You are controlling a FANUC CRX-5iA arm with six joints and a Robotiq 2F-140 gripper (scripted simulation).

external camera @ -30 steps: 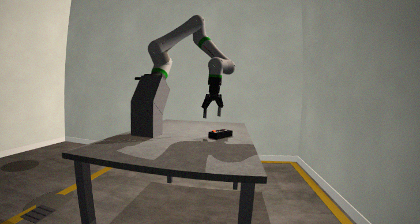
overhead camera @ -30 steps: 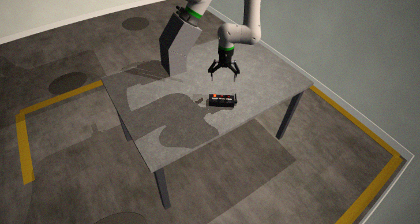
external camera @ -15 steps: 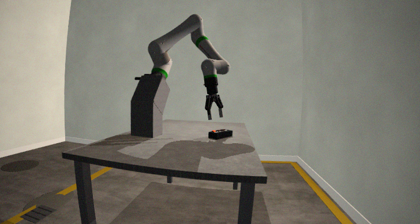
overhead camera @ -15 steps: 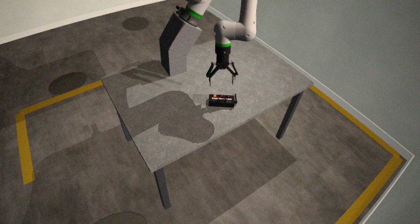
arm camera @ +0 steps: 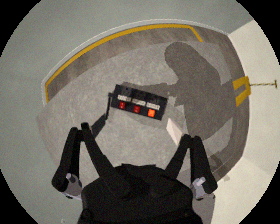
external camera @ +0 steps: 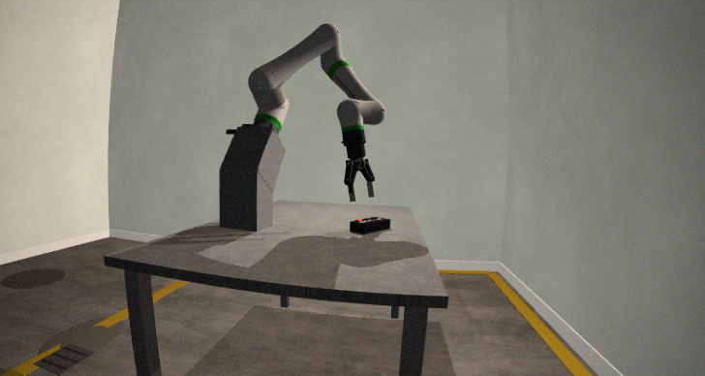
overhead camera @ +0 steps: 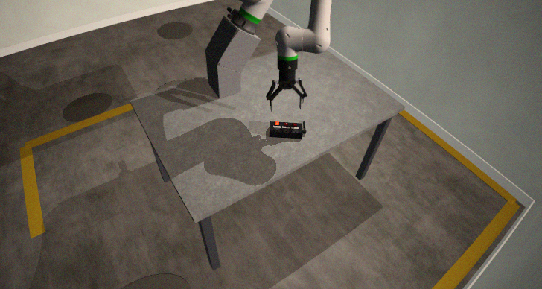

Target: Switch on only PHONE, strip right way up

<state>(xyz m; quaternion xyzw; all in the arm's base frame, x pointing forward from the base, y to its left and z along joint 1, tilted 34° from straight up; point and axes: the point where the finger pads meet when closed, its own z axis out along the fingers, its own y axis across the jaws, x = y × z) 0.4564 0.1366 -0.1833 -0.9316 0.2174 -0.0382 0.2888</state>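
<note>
A black power strip [overhead camera: 287,129] [external camera: 370,224] [arm camera: 138,103] lies on the grey table [overhead camera: 341,109] [external camera: 276,269], switches facing up. It has three red switches with small labels beneath. The one at the left end in the top view [overhead camera: 277,123] glows brighter orange-red; the other two look darker. The labels are too small to read. My gripper [overhead camera: 286,106] [external camera: 360,196] [arm camera: 136,121] is open and empty. It hangs some way above the table, just behind the strip, fingers pointing down.
The arm's grey pedestal [overhead camera: 226,57] [external camera: 249,175] stands at the back of the table. Yellow floor tape [overhead camera: 477,173] runs around the cell. Walls are close behind and to the right.
</note>
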